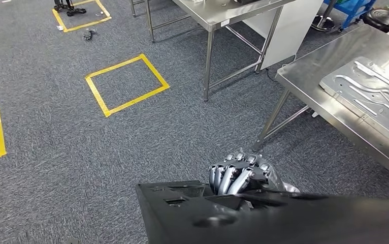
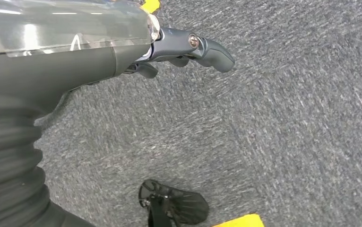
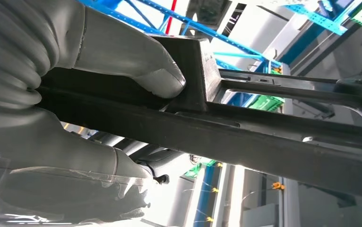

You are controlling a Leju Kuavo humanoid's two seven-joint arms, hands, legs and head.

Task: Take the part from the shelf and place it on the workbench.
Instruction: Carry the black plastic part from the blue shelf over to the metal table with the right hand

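The right hand (image 1: 243,175) grips the black part (image 1: 263,216), fingers curled over its edge; the left hand (image 2: 184,52) hangs with loosely parted fingers above the carpet (image 2: 273,142).

Head cam looks down at carpet (image 1: 55,152); wrist cams close-up.

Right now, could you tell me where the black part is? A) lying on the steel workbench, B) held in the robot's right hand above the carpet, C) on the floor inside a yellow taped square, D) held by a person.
B: the right hand has its fingers curled over the black part above the grey carpet, short of the workbench.
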